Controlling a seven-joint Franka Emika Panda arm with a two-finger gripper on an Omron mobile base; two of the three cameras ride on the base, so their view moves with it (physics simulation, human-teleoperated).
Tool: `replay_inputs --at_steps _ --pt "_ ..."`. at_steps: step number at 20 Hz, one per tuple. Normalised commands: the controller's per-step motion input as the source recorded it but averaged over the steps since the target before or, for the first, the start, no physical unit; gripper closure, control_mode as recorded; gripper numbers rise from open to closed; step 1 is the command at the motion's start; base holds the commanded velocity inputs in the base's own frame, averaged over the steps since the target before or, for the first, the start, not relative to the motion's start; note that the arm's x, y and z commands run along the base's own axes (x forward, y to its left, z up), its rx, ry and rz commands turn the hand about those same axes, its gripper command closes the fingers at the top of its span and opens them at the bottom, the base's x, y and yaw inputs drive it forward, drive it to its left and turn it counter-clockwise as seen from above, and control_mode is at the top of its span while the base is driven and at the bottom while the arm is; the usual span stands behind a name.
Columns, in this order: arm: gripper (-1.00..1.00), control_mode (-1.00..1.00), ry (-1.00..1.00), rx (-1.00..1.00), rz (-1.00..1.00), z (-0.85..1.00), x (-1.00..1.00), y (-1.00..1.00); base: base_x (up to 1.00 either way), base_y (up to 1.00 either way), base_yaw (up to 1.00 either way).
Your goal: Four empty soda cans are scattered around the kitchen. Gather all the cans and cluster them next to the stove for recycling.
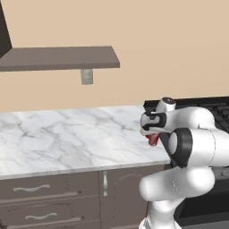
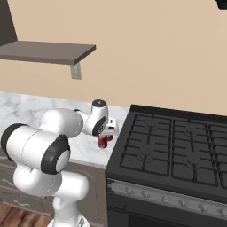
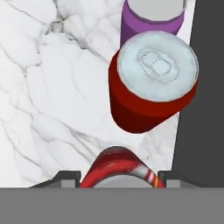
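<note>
The gripper (image 3: 117,177) is closed around a red can (image 3: 117,164), which sits between its two dark finger tips; in the hand view only the rounded upper part of this can shows at the bottom, red with some white and orange stripes. In the left base view the same held can (image 1: 153,139) stands under the hand, on the marble counter (image 1: 67,138) and near its right end; in the right base view it (image 2: 104,141) is seen just beside the left edge of the stove (image 2: 173,150).

Below the hand, two more cans stand on the counter; a second red can (image 3: 151,83) is upright with its silver top facing the camera, and a purple can (image 3: 146,22) stands behind it, so close that I cannot tell if they touch. Both are next to the dark side of the stove (image 3: 205,87), which runs along the right edge of the hand view.

The stove is a wide black range with grated burners on top and a row of knobs on its front; the counter is white with grey veins and sits on dark brown cabinets (image 1: 53,197) with curved handles. On the beige wall (image 2: 155,53) above the counter there is a brown shelf (image 1: 62,58), and under it a small grey outlet (image 1: 86,76).
</note>
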Motion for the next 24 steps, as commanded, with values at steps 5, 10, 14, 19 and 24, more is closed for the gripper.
replay_inputs --at_steps 5,10,14,19,24 --pt "-1.00 -1.00 0.00 0.00 0.00 -0.12 0.11 0.00 0.00 0.00 0.00" --pt "-1.00 -1.00 0.00 0.00 0.00 -0.08 0.07 0.00 0.00 0.00 0.00" --pt "-1.00 -1.00 0.00 0.00 0.00 -0.02 0.05 0.00 0.00 0.00 0.00" --pt "-1.00 -1.00 0.01 0.00 -0.01 0.00 -0.01 0.00 0.00 0.00 0.00" --pt "-1.00 -1.00 0.06 0.03 -0.03 0.29 0.04 -0.14 0.00 0.00 0.00"
